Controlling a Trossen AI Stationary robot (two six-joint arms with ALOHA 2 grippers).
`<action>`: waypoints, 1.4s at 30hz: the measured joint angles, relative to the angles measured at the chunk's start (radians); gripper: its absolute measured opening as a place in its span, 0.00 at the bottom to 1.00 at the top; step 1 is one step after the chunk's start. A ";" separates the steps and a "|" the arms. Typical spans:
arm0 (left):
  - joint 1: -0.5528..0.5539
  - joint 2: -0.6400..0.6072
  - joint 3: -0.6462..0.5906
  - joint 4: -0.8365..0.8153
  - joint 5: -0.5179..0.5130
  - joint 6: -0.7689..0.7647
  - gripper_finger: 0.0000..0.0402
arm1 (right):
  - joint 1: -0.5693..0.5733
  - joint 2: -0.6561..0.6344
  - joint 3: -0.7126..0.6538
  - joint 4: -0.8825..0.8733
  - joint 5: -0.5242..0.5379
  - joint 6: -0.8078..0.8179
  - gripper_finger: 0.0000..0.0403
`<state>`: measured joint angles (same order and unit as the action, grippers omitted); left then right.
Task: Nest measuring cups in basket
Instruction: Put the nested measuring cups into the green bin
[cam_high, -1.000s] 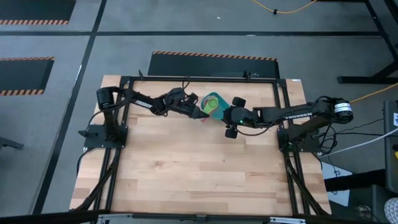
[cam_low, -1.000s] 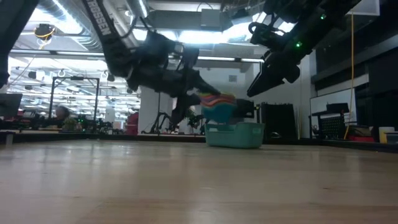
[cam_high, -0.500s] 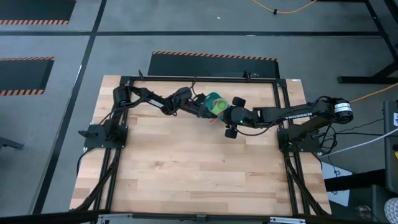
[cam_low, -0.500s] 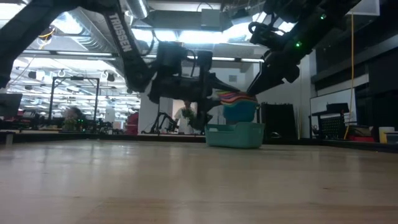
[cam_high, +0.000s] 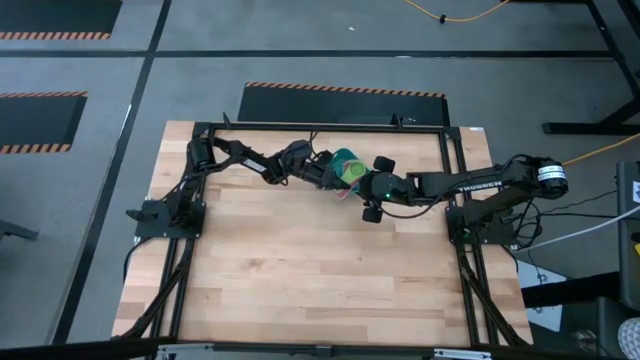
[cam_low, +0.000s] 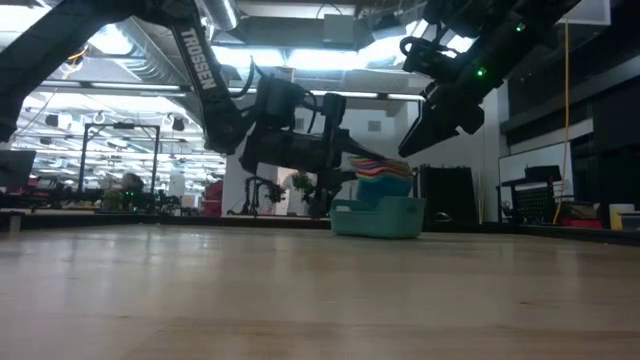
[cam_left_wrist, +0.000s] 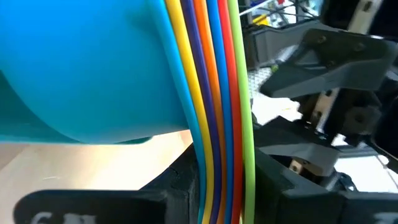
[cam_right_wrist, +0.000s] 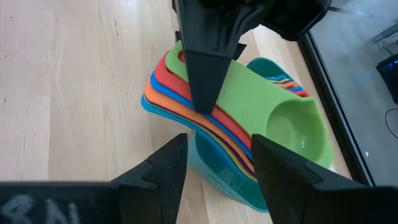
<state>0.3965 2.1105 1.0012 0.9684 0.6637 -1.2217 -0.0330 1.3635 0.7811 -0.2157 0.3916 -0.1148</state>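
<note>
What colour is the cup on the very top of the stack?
Green: the top measuring cup shows best in the right wrist view.

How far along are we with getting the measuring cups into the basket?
Done: the measuring cups are already nested in one stack, green on top. In hand: the left gripper is shut on the stacked handles and holds the stack just above the teal basket; whether it touches the bottom cannot be told. The right gripper hangs open beside it. Left: set the stack down, release, withdraw.

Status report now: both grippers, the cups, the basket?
Left gripper shut on nested cups, over basket. Right gripper open, above. Nothing blocking.
</note>
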 joint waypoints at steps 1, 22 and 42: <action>0.000 0.000 0.000 -0.011 -0.007 -0.001 0.21 | 0.000 0.000 0.000 0.000 0.000 0.000 0.45; 0.001 0.000 -0.002 -0.018 -0.009 -0.051 0.26 | 0.000 0.000 0.000 0.002 -0.001 -0.001 0.45; 0.005 0.000 -0.001 -0.018 -0.025 -0.051 0.44 | 0.000 0.000 0.000 0.001 -0.002 -0.002 0.45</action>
<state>0.4018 2.1101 1.0000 0.9508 0.6384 -1.2728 -0.0330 1.3636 0.7811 -0.2145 0.3901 -0.1169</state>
